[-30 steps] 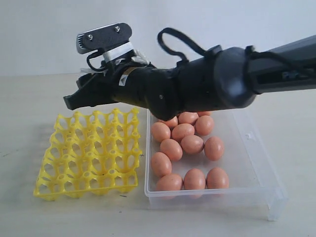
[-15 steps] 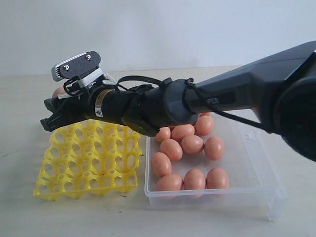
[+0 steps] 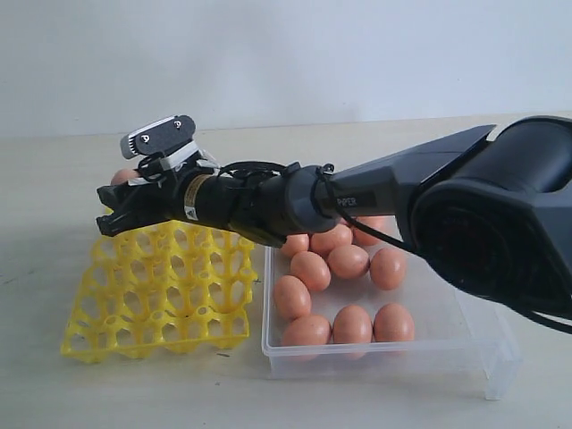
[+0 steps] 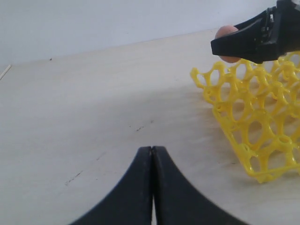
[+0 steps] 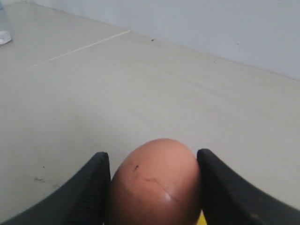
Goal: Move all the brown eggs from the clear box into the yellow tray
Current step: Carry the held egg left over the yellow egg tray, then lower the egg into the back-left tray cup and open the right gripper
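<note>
Clamping one brown egg [image 5: 154, 187] between its two fingers, the right gripper [image 3: 112, 214] hovered above the far corner of the yellow tray [image 3: 161, 299], on the side away from the clear box [image 3: 465, 357]. We noted that the egg filled the gap between the pads. The remaining brown eggs [image 3: 348, 261] lay in the clear box, just beside the tray. The left gripper [image 4: 151, 157] had its jaws pressed together on nothing, well above the table [image 4: 93, 93] off to the side of the tray.
</note>
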### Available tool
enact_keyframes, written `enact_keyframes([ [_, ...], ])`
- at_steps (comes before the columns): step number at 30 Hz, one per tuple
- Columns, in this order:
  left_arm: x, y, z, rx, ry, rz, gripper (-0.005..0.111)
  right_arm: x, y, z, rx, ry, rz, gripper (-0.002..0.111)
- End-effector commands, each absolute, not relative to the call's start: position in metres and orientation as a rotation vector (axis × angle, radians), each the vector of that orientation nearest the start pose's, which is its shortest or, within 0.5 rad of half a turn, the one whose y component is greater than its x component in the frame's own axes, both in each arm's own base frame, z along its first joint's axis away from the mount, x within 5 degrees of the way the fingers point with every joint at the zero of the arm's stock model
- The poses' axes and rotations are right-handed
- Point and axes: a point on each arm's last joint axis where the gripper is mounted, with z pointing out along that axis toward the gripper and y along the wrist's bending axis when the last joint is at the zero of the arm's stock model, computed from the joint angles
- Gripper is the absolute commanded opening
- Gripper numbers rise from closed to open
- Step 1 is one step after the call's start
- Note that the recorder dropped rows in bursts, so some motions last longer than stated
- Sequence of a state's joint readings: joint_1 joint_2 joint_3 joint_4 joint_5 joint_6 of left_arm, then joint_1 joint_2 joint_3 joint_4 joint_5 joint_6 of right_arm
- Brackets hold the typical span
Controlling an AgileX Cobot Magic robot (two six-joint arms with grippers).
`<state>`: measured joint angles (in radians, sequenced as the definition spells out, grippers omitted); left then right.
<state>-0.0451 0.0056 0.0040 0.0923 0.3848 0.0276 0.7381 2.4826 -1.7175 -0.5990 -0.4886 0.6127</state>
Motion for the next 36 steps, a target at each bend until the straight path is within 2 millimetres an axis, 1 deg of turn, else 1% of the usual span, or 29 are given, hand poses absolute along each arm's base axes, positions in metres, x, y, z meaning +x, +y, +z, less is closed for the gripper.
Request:
enact_keyframes([
  [1,0.053,0.000,0.179,0.121,1.857,0.069,0.000,0.387,0.392,0.109,-0.847,1.667,0.879,0.000],
  [11,0.053,0.000,0.179,0.121,1.857,0.069,0.000,0.388,0.393,0.087,-0.862,1.712,0.871,0.000],
  [17,0.053,0.000,0.179,0.121,1.857,0.069,0.000,0.393,0.392,0.073,-0.861,1.771,0.807,0.000],
  [27,0.053,0.000,0.179,0.121,1.857,0.069,0.000,0.394,0.394,0.074,-0.866,1.761,0.807,0.000],
  [29,0.053,0.000,0.179,0.121,1.857,0.069,0.000,0.395,0.394,0.075,-0.871,1.757,0.803,0.004],
  [31,0.053,0.000,0.179,0.121,1.857,0.069,0.000,0.395,0.395,0.078,-0.882,1.749,0.803,0.014],
  [36,0.053,0.000,0.179,0.121,1.857,0.069,0.000,0.398,0.398,0.092,-0.857,1.733,0.824,0.051],
])
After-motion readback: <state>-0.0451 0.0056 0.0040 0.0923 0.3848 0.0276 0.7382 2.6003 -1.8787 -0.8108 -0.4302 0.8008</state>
